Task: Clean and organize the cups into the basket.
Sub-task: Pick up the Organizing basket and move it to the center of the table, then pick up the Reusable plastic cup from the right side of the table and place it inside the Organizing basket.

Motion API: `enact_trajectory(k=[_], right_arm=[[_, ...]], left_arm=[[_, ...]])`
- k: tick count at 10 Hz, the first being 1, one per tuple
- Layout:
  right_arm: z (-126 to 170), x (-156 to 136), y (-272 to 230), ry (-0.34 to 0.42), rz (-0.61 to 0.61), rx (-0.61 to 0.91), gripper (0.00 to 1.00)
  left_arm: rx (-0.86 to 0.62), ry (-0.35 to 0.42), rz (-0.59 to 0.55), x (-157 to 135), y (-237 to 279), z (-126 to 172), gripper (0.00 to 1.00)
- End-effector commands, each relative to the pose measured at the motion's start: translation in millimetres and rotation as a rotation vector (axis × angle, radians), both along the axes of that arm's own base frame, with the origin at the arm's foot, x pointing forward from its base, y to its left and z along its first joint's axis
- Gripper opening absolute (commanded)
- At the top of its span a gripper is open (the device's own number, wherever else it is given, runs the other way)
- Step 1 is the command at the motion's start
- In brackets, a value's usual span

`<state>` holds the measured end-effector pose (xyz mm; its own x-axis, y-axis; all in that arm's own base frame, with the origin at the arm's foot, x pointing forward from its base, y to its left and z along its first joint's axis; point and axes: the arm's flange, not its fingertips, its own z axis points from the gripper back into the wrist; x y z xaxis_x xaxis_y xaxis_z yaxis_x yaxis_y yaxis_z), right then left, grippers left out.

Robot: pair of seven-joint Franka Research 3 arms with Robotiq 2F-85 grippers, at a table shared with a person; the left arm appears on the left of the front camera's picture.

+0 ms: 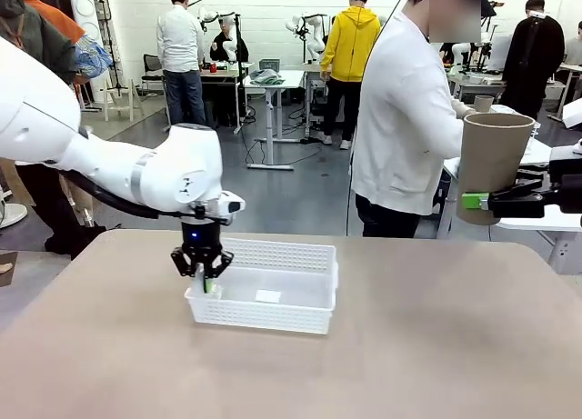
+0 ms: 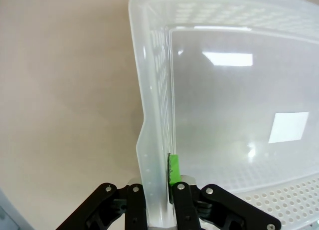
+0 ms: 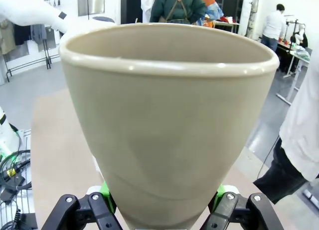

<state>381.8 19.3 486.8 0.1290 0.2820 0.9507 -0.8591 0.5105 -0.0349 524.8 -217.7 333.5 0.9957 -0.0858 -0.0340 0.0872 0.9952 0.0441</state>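
left fingers (image 1: pixel 208 283) (image 2: pixel 173 169): shut together on the left end wall of the basket (image 1: pixel 273 317) (image 2: pixel 154 105), one finger outside, the green pad inside, thin plastic pinched between them.
basket place: flat on the worktop (image 1: pixel 427 346), left of centre, open side up, no cup inside; pale patch on its floor, can't tell what.
basket risk: the grip is on one thin end wall only. A lift or pull from here may flex the wall, tip the far end, or let it slide out of the pads. Dragging could skew it.
basket axis: long side runs left to right across the front view; mouth faces up.
person (image 1: pixel 409 119): stands at the far side, right of centre, just beside the raised cup.
cup (image 1: pixel 491 164) (image 3: pixel 169 115): tan, held in the air at the far right, well apart from the basket.
right fingers (image 1: pixel 473 201) (image 3: pixel 105 192): spread wide and clamped on the cup's lower part, pads on opposite sides.
cup risk: tapered wall, held low, so it is top-heavy; it may slip or lean in a fast swing. It could brush the person. On lowering, the base may catch the basket rim, or the arms may crowd at the left end.
cup axis: upright, long axis vertical, mouth up, narrow base down.
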Motion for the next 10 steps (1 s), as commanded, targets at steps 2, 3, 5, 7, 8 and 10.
enact_trajectory(k=[2, 3, 5, 7, 8, 10], right_arm=[[-0.2, -0.1, 1.6, -0.01, 0.012, -0.005, 0.2], [-0.2, -0.1, 1.6, -0.01, 0.012, -0.005, 0.2], [-0.2, -0.1, 1.6, -0.01, 0.012, -0.005, 0.2], [-0.2, -0.1, 1.6, -0.01, 0.012, -0.005, 0.2], [-0.2, -0.1, 1.6, -0.01, 0.012, -0.005, 0.2], [-0.2, -0.1, 1.6, -0.01, 0.012, -0.005, 0.2]], left_arm=[[0.035, -0.038, 0.008, -14.3, -59.3, -22.3, 0.0], [0.042, -0.057, 0.027, -18.1, -71.3, -20.3, 0.0], [0.042, -0.101, 0.08, -15.7, -77.2, -12.6, 0.0], [0.024, -0.129, 0.162, -2.8, -64.6, 1.0, 0.0], [0.032, -0.103, 0.166, -2.1, -52.4, 5.5, 0.0], [-0.005, -0.083, 0.096, -13.6, -67.6, 4.9, 0.0]])
